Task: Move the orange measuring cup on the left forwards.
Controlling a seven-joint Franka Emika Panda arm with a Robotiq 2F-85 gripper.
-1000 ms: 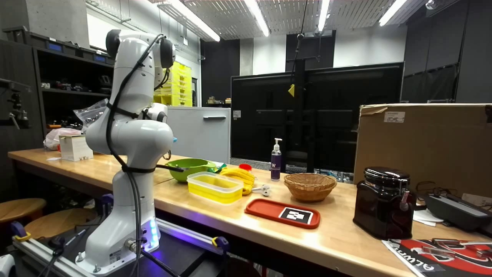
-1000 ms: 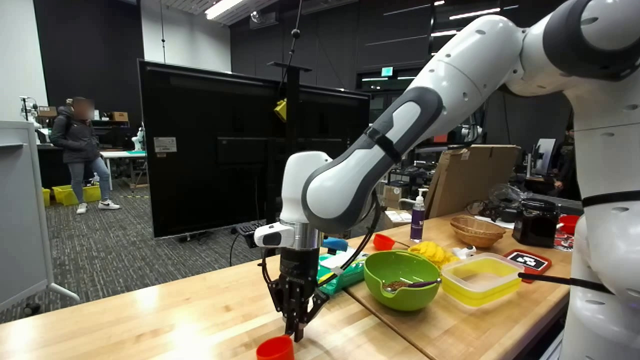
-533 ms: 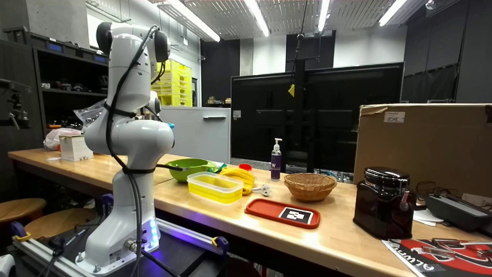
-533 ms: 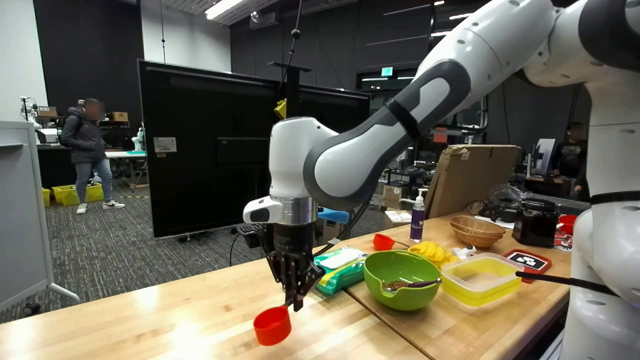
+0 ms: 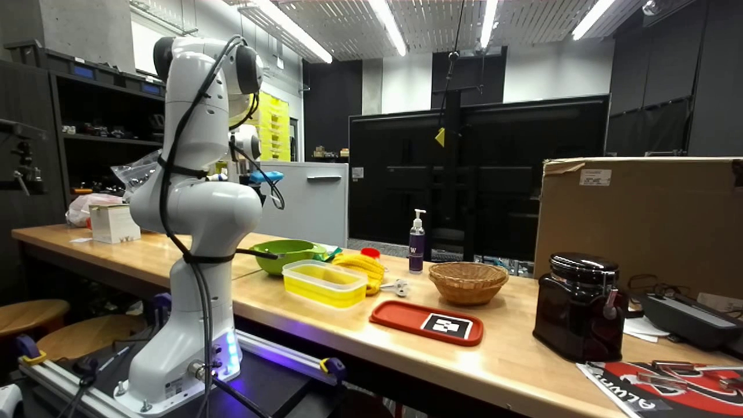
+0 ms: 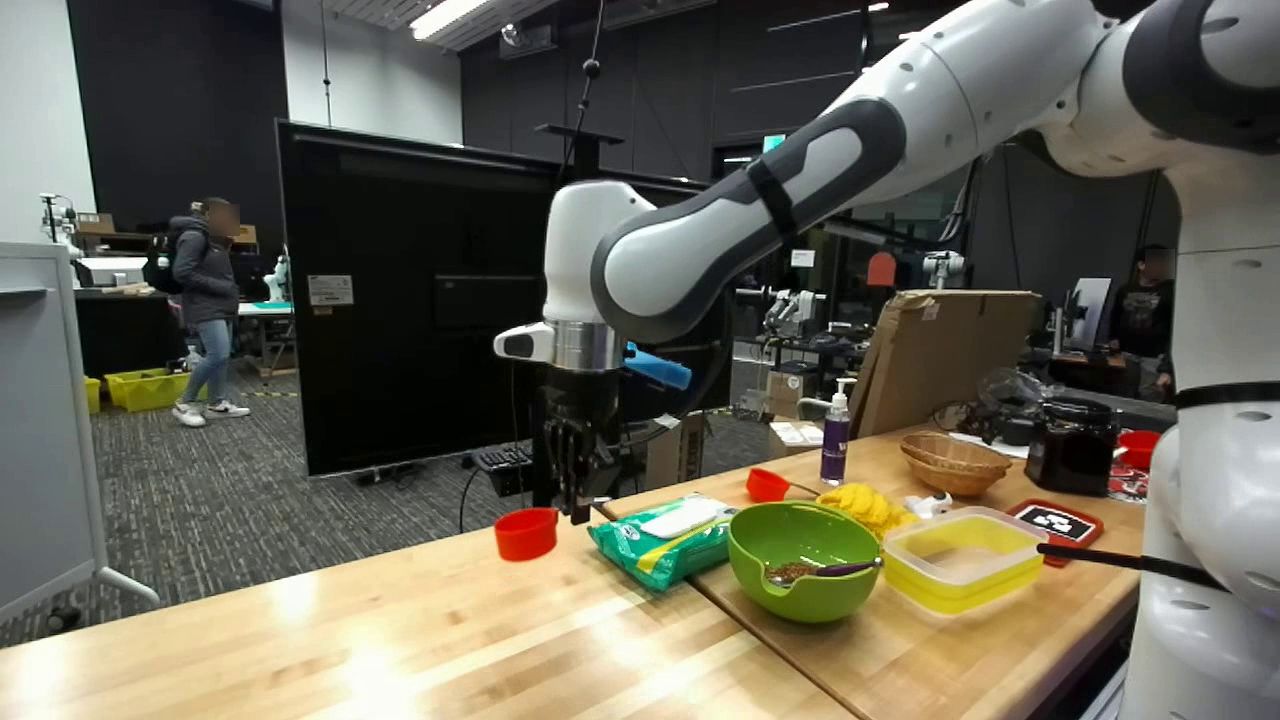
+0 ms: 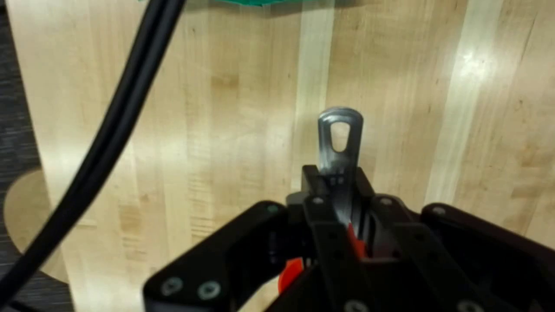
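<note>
The orange-red measuring cup [image 6: 526,535] hangs from my gripper [image 6: 576,512] in an exterior view, near the far table edge and seemingly above the table. In the wrist view my gripper [image 7: 337,180] is shut on the cup's flat metal handle [image 7: 340,161]. The slotted handle end sticks out past the fingertips. Only bits of the cup's bowl [image 7: 291,274] show there, behind the fingers. In an exterior view the robot arm [image 5: 194,209] hides the gripper and this cup. A second orange-red measuring cup [image 6: 767,485] lies farther right, by the yellow cloth, also visible there [image 5: 370,252].
A green wipes pack [image 6: 665,540] lies right of the held cup. Beyond it stand a green bowl [image 6: 795,590], a yellow container [image 6: 960,590], a yellow cloth [image 6: 865,510], a pump bottle [image 6: 835,440] and a basket [image 6: 955,462]. A dark screen [image 6: 430,400] stands behind the table.
My gripper has risen from the table with the cup and moved toward the far edge. It stays shut on the handle. The background person has moved slightly right.
</note>
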